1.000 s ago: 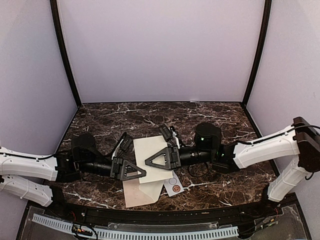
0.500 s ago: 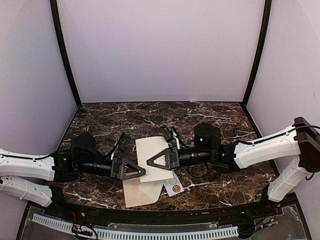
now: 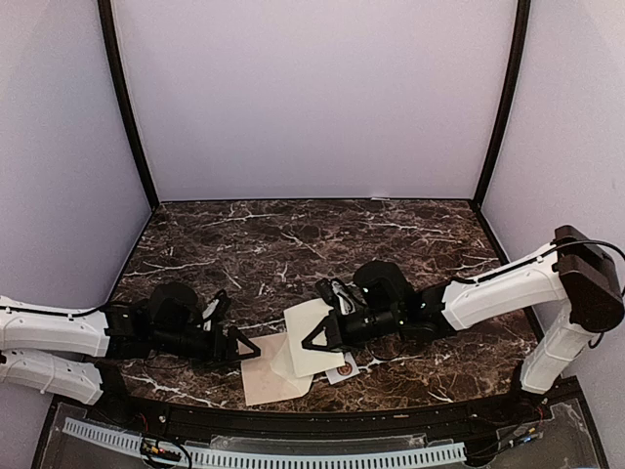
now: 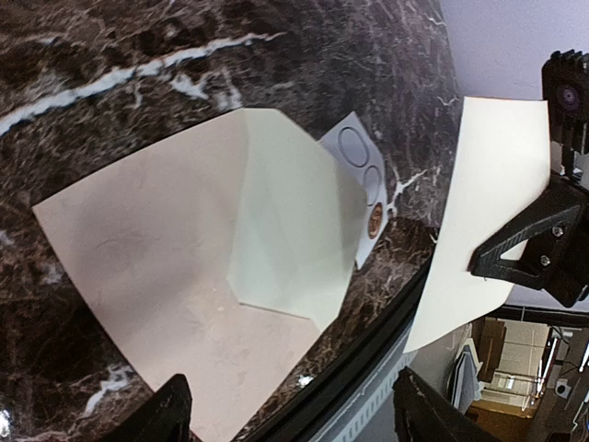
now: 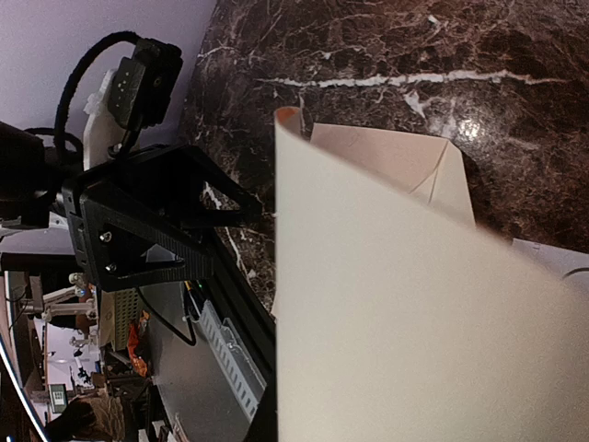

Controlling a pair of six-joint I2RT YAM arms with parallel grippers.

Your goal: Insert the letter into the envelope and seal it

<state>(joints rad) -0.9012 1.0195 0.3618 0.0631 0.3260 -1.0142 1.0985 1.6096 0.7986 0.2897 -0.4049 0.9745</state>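
From above, the envelope [image 3: 264, 379] lies flat on the desk [image 3: 293, 234] close to its near edge, a little left of the middle. The letter [image 3: 320, 360] is just to its right, overlapping its right side and pinched in the closed right end effector [image 3: 314, 337]. A small card printed with circles [image 3: 344, 369] peeks out beyond the letter. The left end effector [image 3: 246, 348] sits low at the envelope's left side. In the left wrist view its fingers stand wide apart with nothing between them, and the envelope lies below with a paler folded panel across its right half (probably the flap, though I cannot tell if the mouth is open). The letter hangs raised off the desk at the right. In the right wrist view the letter fills the foreground as a stiff upright sheet, its far edge aimed at the envelope. The step in hand looks like lining up for insertion. Next, the left end effector likely has to pin or lift the flap so the pocket gapes. The right would then tilt the letter's leading edge down into the mouth without crumpling it.
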